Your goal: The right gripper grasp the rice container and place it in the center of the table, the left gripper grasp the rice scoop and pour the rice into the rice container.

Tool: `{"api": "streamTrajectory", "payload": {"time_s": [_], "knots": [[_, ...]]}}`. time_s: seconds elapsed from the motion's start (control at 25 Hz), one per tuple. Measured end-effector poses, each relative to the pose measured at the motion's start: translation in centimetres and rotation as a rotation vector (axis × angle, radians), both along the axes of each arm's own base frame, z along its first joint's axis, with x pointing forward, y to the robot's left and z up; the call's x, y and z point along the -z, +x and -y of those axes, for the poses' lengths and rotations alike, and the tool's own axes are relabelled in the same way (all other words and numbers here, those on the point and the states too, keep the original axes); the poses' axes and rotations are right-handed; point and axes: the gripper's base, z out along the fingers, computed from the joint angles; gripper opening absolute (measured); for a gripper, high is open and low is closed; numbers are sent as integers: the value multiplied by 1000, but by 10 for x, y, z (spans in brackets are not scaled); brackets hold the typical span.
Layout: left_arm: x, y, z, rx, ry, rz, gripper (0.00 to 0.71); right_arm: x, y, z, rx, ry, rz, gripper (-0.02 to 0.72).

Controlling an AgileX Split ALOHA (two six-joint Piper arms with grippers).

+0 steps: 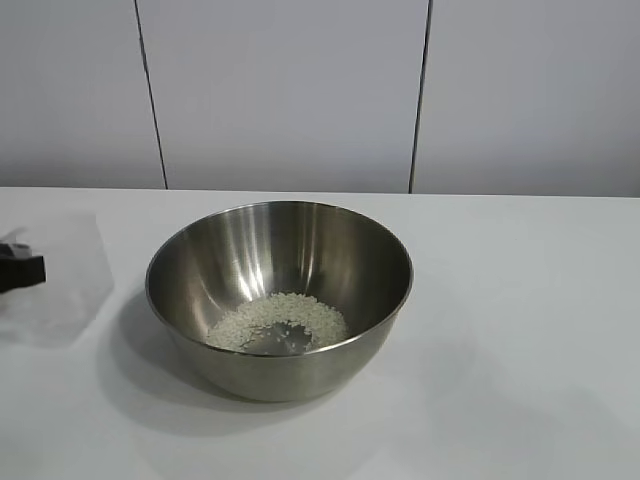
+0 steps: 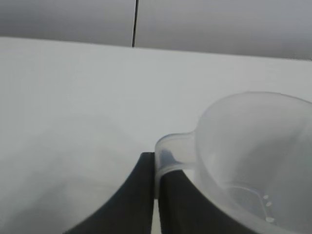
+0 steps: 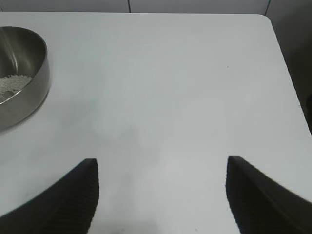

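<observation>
Rice [image 1: 282, 320] in rice container [image 1: 280, 300]; rice scoop [image 2: 253, 156] approx. empty.

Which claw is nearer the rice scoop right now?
Left. The left claw is shut on the rice scoop by its handle tab; the right claw hangs open over bare table, beyond the rice container.

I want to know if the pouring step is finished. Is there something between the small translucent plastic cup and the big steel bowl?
Nothing visible stands between them. The translucent plastic cup, shut in the left gripper, is beside the round steel bowl on the white table. Rice already lies in the bowl.
</observation>
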Motion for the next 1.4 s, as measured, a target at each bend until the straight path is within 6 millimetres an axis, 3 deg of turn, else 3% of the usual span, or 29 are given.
{"api": "streamTrajectory", "payload": {"time_s": [0.32,0.44,0.56,0.64,1.04,1.2,1.4], "knots": [[9,0,-5,4,75,3,30,0,0,0,0,0,0,503],[10,-5,-6,5,75,-15,163,0,0,0,0,0,0,503],[13,-12,-6,6,76,-39,345,0,0,0,0,0,0,503],[14,-18,-6,6,76,-60,386,0,0,0,0,0,0,503],[4,-49,-15,-71,128,-95,414,0,0,0,0,0,1,503],[7,-64,-27,-178,180,-148,414,0,0,0,0,0,0,503],[6,-65,-32,-229,196,-150,414,0,0,0,0,0,0,503]]}}
